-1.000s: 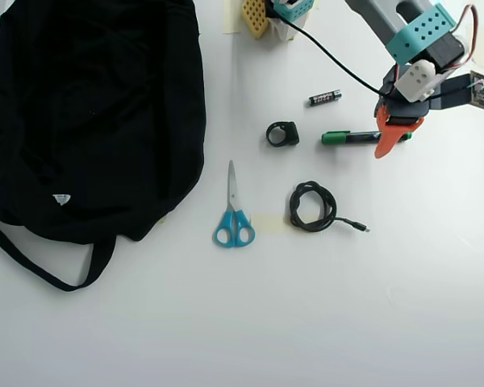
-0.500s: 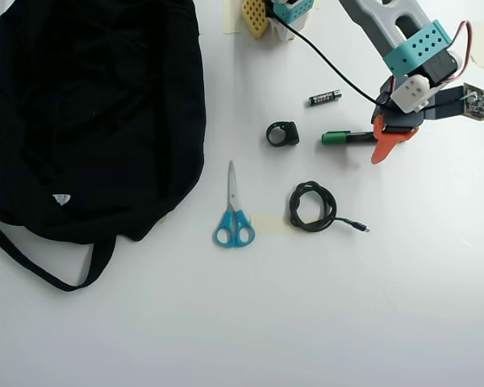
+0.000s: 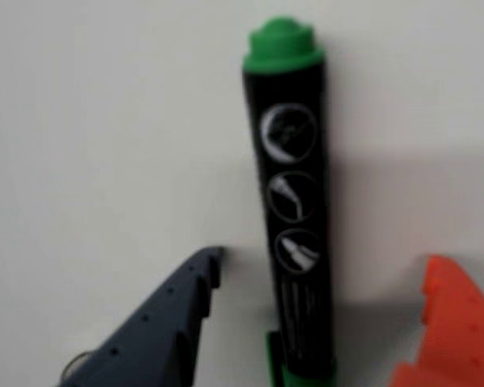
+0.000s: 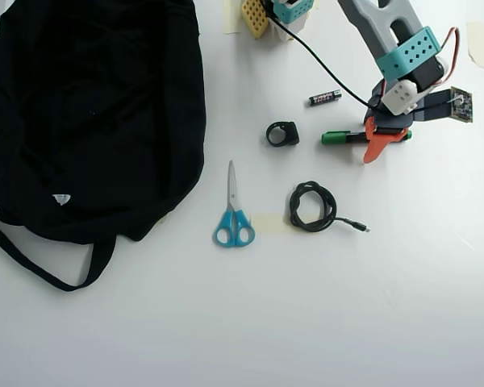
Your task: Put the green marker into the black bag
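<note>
Here, gripper (image 3: 323, 322) low over table, jaws astride green marker (image 3: 294, 218).

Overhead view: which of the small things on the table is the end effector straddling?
The green marker. The end effector sits over it, open; battery, ring, cable and scissors lie apart.

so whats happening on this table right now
A small robot arm has its gripper over the green marker, which lies flat on the white table. In the wrist view the dark finger and the orange finger sit either side of the barrel, open and not touching it. The black bag lies far off at the left of the overhead view. Scissors, a coiled cable and a battery lie untouched.
</note>
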